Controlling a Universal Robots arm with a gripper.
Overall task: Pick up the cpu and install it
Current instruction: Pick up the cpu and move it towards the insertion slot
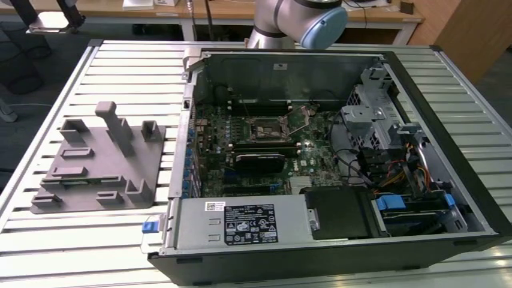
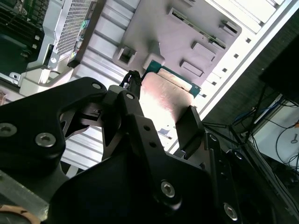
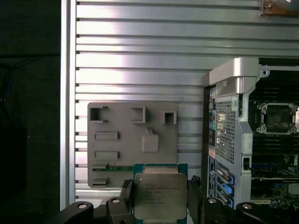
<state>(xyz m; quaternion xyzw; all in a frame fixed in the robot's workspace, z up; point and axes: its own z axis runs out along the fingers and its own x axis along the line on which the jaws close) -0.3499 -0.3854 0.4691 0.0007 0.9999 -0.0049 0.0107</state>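
Note:
The cpu (image 3: pixel 156 195) is a small square chip with a pale silver top on a green edge, and my gripper (image 3: pixel 159 199) is shut on it, one black finger (image 3: pixel 126 196) on each side. In the second wrist view the cpu (image 2: pixel 164 95) shows from above between the fingers (image 2: pixel 188 125). I hold it high in the air, above the grey pegged tray (image 3: pixel 133 135). The open computer case (image 1: pixel 320 150) lies beside the tray, with the square socket (image 1: pixel 270 127) on its motherboard, which also shows in the first wrist view (image 3: pixel 279 116).
The grey tray (image 1: pixel 96 162) sits on the slatted metal table (image 1: pixel 120 60) at the exterior view's left. The case holds a drive cage (image 1: pixel 376 114), cables and a power supply (image 1: pixel 240 223). The arm's base (image 1: pixel 300 21) stands behind the case.

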